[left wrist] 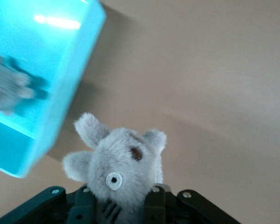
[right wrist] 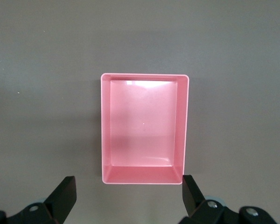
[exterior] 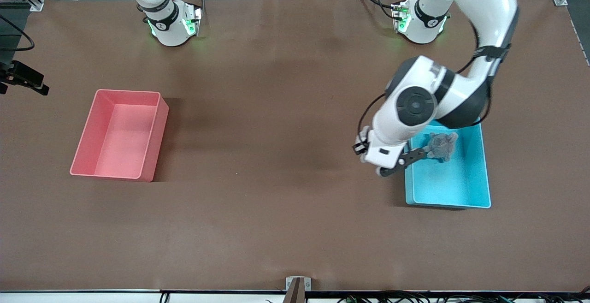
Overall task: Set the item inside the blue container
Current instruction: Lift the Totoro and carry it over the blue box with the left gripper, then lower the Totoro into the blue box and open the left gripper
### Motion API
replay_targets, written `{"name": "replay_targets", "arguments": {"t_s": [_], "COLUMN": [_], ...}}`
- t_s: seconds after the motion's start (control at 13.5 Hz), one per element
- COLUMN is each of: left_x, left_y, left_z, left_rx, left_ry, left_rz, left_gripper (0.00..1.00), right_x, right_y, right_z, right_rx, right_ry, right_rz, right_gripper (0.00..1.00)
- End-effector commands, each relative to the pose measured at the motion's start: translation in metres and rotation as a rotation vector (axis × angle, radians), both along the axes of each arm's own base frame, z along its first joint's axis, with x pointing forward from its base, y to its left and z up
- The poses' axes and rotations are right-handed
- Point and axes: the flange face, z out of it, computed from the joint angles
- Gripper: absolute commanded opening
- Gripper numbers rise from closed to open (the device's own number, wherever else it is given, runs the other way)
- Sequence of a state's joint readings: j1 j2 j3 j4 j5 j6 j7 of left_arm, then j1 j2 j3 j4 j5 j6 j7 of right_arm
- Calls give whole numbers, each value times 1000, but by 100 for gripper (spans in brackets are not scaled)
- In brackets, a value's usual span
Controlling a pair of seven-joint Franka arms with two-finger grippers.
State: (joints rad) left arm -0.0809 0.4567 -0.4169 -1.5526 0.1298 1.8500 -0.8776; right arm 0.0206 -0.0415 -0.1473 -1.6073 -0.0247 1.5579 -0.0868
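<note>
Left gripper [exterior: 426, 151] beside the blue container [exterior: 479, 174], fingers [left wrist: 154, 205] pinching a grey plush toy [left wrist: 119, 175] above the table. Right gripper [right wrist: 128, 196] waiting high over the pink bin [right wrist: 144, 128], fingers spread. Both bins resting on the brown worktop [exterior: 276, 132].

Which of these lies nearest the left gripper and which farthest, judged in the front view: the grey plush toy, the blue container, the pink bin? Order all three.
1. Grey plush toy: clamped in the shut left gripper, beside the container.
2. Blue container: just to one side, at the left arm's end of the table.
3. Pink bin: at the right arm's end, under the open right gripper.
</note>
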Motion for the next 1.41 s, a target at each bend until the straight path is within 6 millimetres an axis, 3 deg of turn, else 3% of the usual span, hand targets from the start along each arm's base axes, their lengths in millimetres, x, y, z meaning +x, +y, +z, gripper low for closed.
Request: {"name": "replay_targets", "arguments": {"t_s": [0.0,0.3,0.52,0.81,1.18,1.33], "left_x": [-12,13,36,46,50,51], "left_y": [58,169,222,249,256,256], "left_z": [-1,-19,-49,-96,-145,-150], "left_rx": [22,25,35,69,39,31], "left_ry": [26,27,-25,-35,-62,-73], "left_rz": [-117,-297,-379,-416,-423,-422], "left_gripper": [9,9,10,10,15,17], "right_x": [-9,-9,-9,-9,-8,-10], "right_y": [-5,0,-1,0,10,10], "right_z": [2,1,1,1,1,3], "right_rx": [2,5,22,26,31,33], "right_ry": [-8,-4,-3,-2,-2,-5], "right_rz": [0,8,3,5,22,22], "right_gripper": [100,100,100,100,100,100]}}
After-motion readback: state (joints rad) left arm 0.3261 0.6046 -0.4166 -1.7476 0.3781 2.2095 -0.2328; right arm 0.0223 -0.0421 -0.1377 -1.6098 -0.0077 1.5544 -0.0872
